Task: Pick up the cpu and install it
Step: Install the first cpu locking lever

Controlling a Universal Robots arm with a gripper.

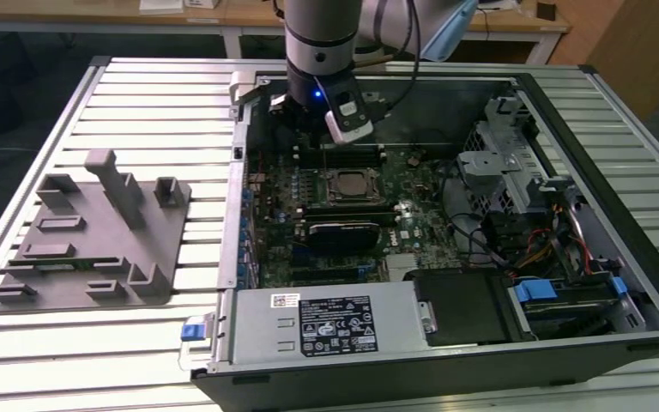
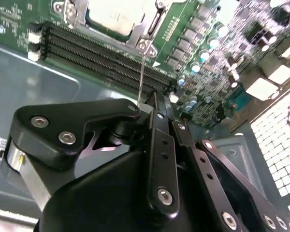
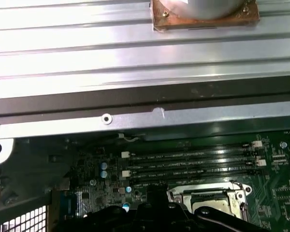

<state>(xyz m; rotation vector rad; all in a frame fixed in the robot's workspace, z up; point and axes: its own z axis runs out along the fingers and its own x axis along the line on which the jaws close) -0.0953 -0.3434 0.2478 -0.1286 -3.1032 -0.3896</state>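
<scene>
The end effector (image 2: 157, 102) hangs inside the open computer case (image 1: 444, 373) with its fingers drawn together. A thin metal rod (image 2: 141, 72) runs from the motherboard socket (image 2: 152, 26) to their tips; whether they pinch it I cannot tell. The cpu (image 2: 113, 12) lies flat in that socket, just past the memory slots (image 2: 101, 58) from the fingertips. The grey fixture tray (image 1: 89, 249) sits beside the case on the metal table.

Silver-grey arm (image 1: 316, 43) w/ blue LED (image 1: 316, 93), black screw-studded fingers (image 2: 159, 154).
</scene>
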